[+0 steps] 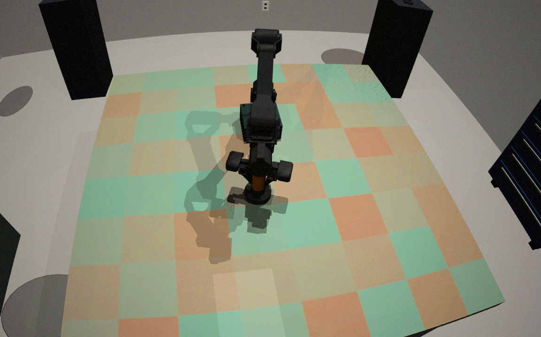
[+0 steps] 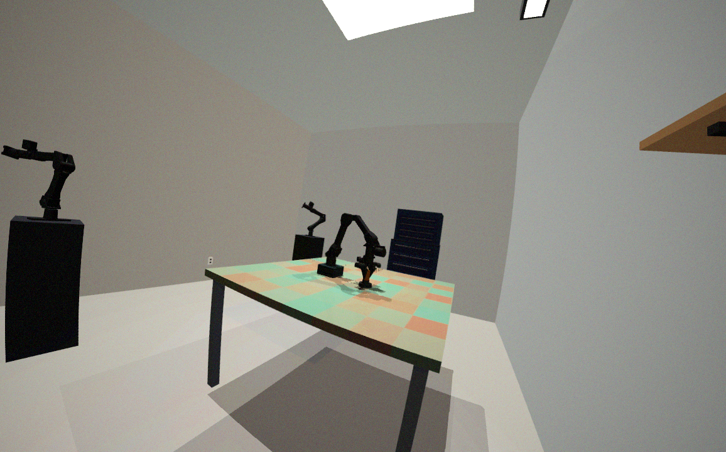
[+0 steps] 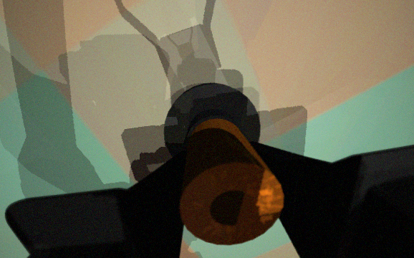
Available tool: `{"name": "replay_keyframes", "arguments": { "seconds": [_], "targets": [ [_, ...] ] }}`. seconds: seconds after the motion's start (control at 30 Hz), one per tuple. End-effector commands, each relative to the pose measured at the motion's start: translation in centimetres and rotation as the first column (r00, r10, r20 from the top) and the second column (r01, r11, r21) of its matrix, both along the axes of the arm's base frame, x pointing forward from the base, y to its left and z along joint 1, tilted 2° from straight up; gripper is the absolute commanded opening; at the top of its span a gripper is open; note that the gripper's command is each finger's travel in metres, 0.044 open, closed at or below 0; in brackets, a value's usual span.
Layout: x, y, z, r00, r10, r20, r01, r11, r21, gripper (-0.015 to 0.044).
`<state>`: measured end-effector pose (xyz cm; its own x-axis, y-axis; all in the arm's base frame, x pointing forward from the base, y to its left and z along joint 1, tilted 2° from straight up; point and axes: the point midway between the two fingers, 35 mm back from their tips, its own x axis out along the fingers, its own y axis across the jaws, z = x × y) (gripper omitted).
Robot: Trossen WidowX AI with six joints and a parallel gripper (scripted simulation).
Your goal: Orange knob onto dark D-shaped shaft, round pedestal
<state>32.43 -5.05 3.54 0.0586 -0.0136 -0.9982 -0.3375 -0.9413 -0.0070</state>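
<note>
The orange knob [image 1: 258, 183] [image 2: 368, 274] [image 3: 225, 175] is an upright cylinder. Its top faces the wrist camera and shows a dark D-shaped hole with the flat side to the right. My gripper [image 1: 258, 180] [image 2: 367, 274] [image 3: 218, 152] is shut on the knob, one black finger on each side. The round dark pedestal [image 1: 257, 199] [image 2: 364, 285] [image 3: 210, 94] stands right below the knob's lower end. The shaft is hidden by the knob and fingers. Whether the knob's lower end touches the pedestal I cannot tell.
The checkered table [image 1: 314, 276] [image 2: 320, 306] carries the arm's base [image 1: 245, 119] [image 2: 330, 270] behind the pedestal. Shadows of the arm fall across the table around the pedestal. A dark drawer cabinet [image 1: 532, 163] [image 2: 415, 242] and dark stands [image 1: 77, 50] [image 2: 44, 286] are off the table.
</note>
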Motion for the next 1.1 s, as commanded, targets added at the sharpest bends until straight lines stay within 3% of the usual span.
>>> {"name": "replay_keyframes", "arguments": {
  "seconds": [0.0,0.5,0.7,0.9,1.07],
  "targets": [
    [0.0,0.0,0.0,1.000,0.000,0.000,0.000,1.000,0.000,0.0053],
    [0.0,0.0,0.0,1.000,0.000,0.000,0.000,1.000,0.000,0.0440],
    [0.0,0.0,0.3,1.000,0.000,0.000,0.000,1.000,0.000,0.0440],
    [-0.3,0.2,8.7,1.000,-0.003,0.002,0.003,1.000,-0.001,0.0440],
    [-0.1,0.1,9.7,1.000,0.000,0.001,0.000,1.000,0.000,0.0440]
  ]
}}
